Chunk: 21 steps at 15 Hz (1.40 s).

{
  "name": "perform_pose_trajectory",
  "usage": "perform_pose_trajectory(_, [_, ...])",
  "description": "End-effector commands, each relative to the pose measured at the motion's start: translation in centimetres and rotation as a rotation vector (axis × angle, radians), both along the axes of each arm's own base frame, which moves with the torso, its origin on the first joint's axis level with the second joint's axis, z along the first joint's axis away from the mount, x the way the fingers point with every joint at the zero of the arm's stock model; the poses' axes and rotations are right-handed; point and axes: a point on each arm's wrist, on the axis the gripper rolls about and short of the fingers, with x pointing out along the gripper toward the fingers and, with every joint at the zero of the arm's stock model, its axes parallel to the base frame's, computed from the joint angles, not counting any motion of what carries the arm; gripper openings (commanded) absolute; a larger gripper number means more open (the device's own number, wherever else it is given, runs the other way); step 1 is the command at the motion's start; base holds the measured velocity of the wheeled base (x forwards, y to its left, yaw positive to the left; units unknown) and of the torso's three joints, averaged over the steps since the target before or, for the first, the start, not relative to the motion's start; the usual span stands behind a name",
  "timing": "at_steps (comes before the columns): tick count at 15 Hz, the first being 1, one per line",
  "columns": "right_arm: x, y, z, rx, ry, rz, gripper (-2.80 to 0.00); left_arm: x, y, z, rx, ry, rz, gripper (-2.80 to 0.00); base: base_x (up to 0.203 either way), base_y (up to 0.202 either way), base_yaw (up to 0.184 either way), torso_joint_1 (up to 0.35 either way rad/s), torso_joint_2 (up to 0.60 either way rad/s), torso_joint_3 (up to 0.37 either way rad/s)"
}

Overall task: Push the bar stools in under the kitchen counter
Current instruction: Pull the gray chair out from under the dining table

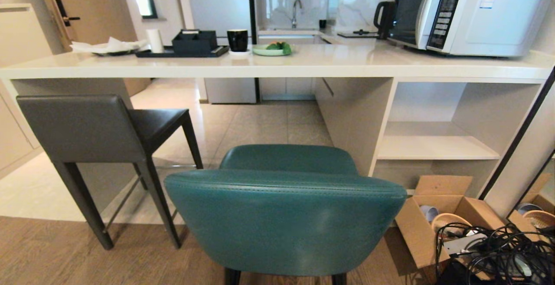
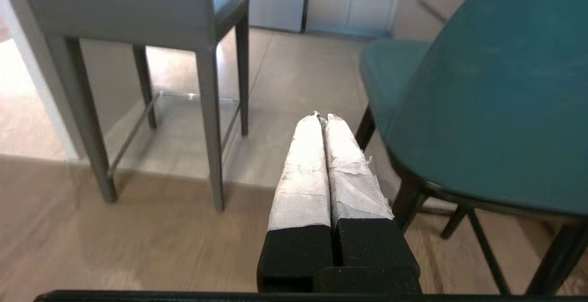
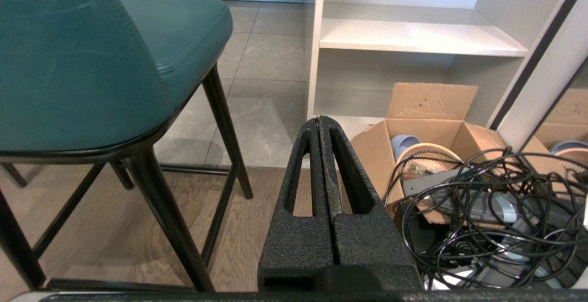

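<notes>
Head view cuts off teal stool [image 1: 284,220] legs; claws unseen.

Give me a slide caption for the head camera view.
Teal stool and grey stool stand pulled out before the white kitchen counter.

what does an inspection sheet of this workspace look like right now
surface: long glossy white kitchen counter carries a white microwave, black mug, green plate and black tray.
job's things: dark grey square-backed bar stool stands partly under the counter's left end; teal leather curved-back bar stool stands out from it, back toward the camera.
clutter: open cardboard box holding bowls, on the floor by the shelf cubbies.
grippers: left gripper shut, empty, left of the teal stool; right gripper shut, empty, on its right.
cables: tangled black cables beside the box.
surroundings: sink with tap behind; tile and wood floor.
</notes>
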Motion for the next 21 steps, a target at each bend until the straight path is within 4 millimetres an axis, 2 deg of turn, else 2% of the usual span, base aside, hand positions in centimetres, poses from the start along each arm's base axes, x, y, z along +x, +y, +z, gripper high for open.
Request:
perform_pose_trajectory(1, [0.05, 0.00, -0.17, 0.003, 0.012, 0.000, -2.80, 0.15, 0.00, -0.44, 0.059, 0.019, 0.008, -2.80, 0.000, 0.000, 0.000, 0.000, 0.00, 0.000])
perform_pose_trajectory(3, [0.05, -0.01, -0.16, 0.009, 0.011, -0.002, -2.80, 0.29, -0.12, -0.79, 0.245, 0.010, -0.034, -2.80, 0.000, 0.000, 0.000, 0.000, 0.00, 0.000])
perform_pose_trajectory(11, [0.05, -0.01, -0.14, 0.037, 0.009, -0.007, -2.80, 0.31, -0.13, -0.75, 0.171, 0.001, -0.043, -2.80, 0.000, 0.000, 0.000, 0.000, 0.00, 0.000])
perform_pose_trajectory(18, [0.05, -0.04, -0.14, 0.043, 0.009, -0.017, -2.80, 0.31, -0.13, -0.75, 0.169, 0.001, -0.043, -2.80, -0.183, 0.000, -0.002, 0.004, 0.00, 0.003])
perform_pose_trajectory(21, [0.04, -0.04, -0.15, 0.049, 0.008, -0.019, -2.80, 0.31, -0.13, -0.75, 0.171, 0.001, -0.043, -2.80, -0.043, 0.000, -0.002, -0.001, 0.00, 0.004])
